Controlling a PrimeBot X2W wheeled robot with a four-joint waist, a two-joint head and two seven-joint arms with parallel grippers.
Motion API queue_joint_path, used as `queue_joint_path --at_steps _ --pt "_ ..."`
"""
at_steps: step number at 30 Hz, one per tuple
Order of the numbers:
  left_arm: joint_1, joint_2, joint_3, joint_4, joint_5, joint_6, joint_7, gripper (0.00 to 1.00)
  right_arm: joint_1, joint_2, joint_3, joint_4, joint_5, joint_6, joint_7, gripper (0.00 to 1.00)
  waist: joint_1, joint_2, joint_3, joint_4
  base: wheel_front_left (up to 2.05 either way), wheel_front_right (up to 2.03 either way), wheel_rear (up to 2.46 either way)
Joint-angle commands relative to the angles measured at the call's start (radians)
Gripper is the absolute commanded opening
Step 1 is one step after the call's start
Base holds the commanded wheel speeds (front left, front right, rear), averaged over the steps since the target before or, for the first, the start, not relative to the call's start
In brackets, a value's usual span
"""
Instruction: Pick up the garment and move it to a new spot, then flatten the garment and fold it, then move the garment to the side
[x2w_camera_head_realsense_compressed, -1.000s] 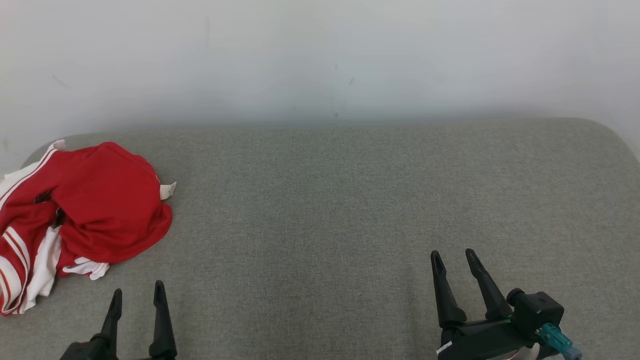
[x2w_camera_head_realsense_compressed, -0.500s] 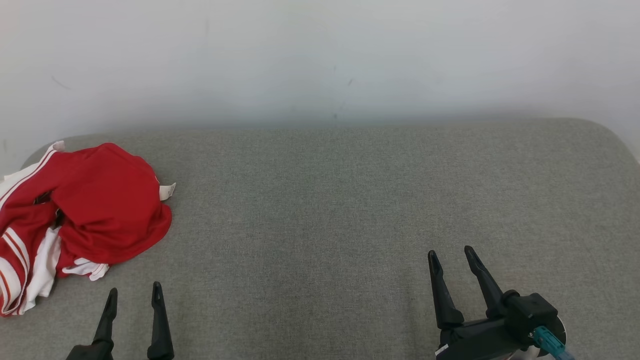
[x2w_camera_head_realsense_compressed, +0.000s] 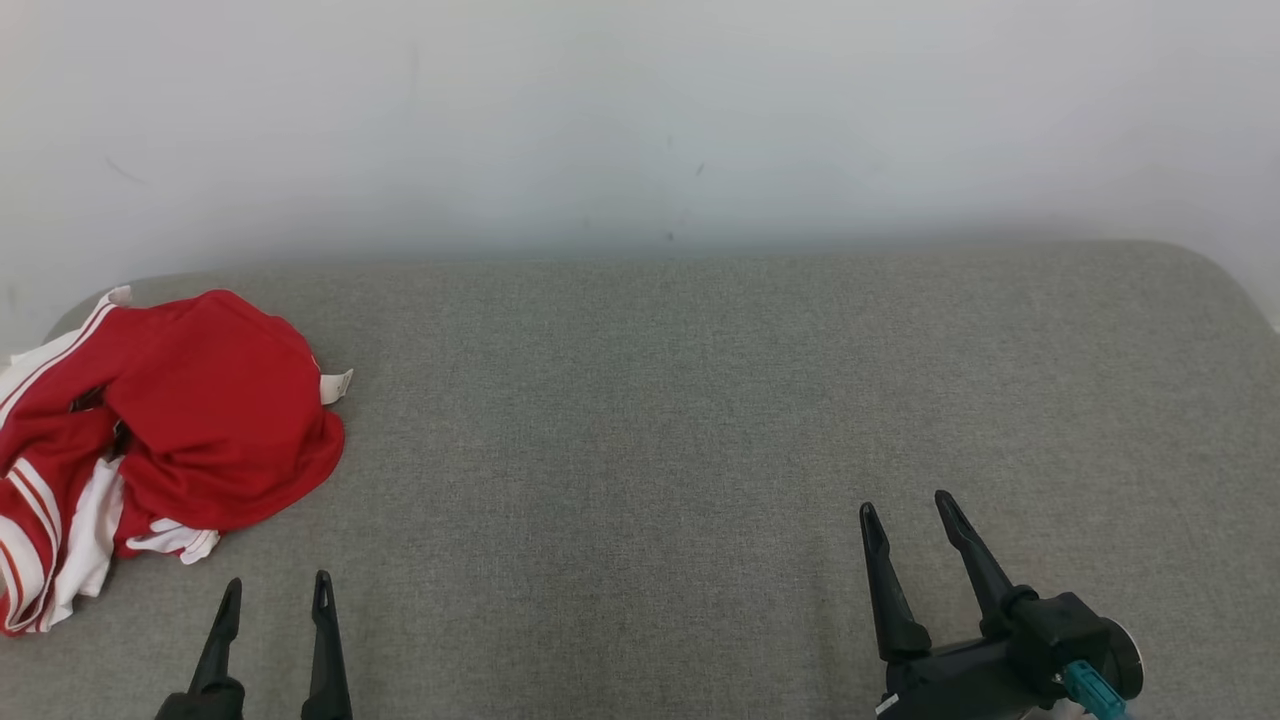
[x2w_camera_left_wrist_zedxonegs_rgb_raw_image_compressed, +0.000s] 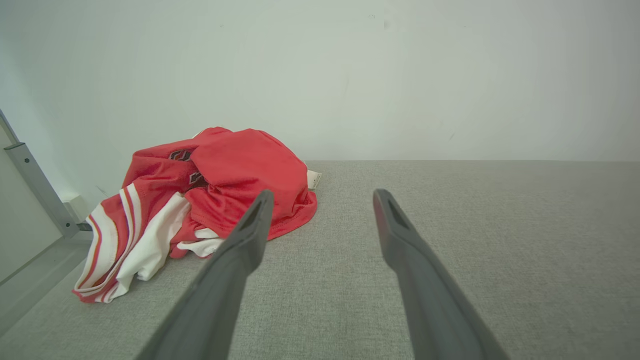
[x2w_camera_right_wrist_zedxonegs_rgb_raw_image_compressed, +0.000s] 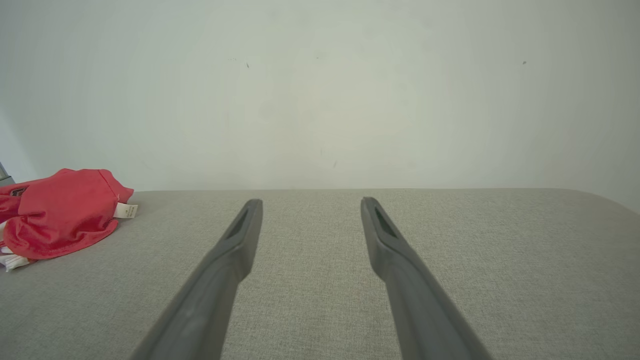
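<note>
Black left gripper (x2w_camera_head_realsense_compressed: 277, 580): nearest item, lower left of the head view; jaws released, spread wide, nothing between them; tips over bare desk, near the garment's front edge but apart from it.
Black right gripper (x2w_camera_head_realsense_compressed: 905, 502): near, lower right; jaws released and empty; fingers lean slightly left; well apart from the garment.
Desk (x2w_camera_head_realsense_compressed: 640, 400): grey woven fabric top with rounded far corners; bare across the middle and right.
Garment (x2w_camera_head_realsense_compressed: 200, 420): red jersey with white striped trim, crumpled in a heap at the desk's left end, its left part reaching the edge; rests on the desk, held by nothing.
Tag (x2w_camera_head_realsense_compressed: 336, 385): small white label sticking out of the heap's right side.
Wall (x2w_camera_head_realsense_compressed: 640, 120): pale and plain, behind the desk's far edge.
Step in hand: the first, by my reading; the pick-up is not yet made, and nothing is flattened or folded.
Next move calls for: the left gripper to reach forward and left onto the heap, close on a thick fold of red cloth, lift it clear and carry it toward the bare middle.
Risk: a pinch on one loose layer may let the rest trail off the left edge.
</note>
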Motion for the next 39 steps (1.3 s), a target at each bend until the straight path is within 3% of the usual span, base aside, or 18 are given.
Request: queue_joint_path --at_steps 1,15,33,39 --pt "-0.008 -0.001 0.004 0.005 -0.005 -0.004 -0.004 1.0 0.014 0.001 -0.003 -0.004 -0.001 -0.002 -0.005 1.0 -0.0001 0.0 -0.001 0.0 0.0 0.0 0.0" --pt "-0.019 0.004 0.005 0.049 -0.021 -0.032 -0.004 1.0 0.029 0.001 -0.029 0.003 0.023 -0.002 -0.005 1.0 -0.0001 0.0 -0.012 0.003 0.0 0.0 0.0" --pt "-0.021 -0.001 0.012 0.065 -0.023 -0.032 -0.004 1.0 0.023 0.001 -0.03 0.009 0.024 -0.002 -0.003 1.0 -0.0001 0.0 -0.013 0.009 0.0 0.0 0.0" --pt "-0.026 0.001 0.017 0.069 -0.015 -0.031 -0.004 1.0 0.032 0.001 -0.033 0.007 0.027 -0.002 -0.003 1.0 -0.0001 0.0 -0.015 0.039 0.0 0.0 0.0"
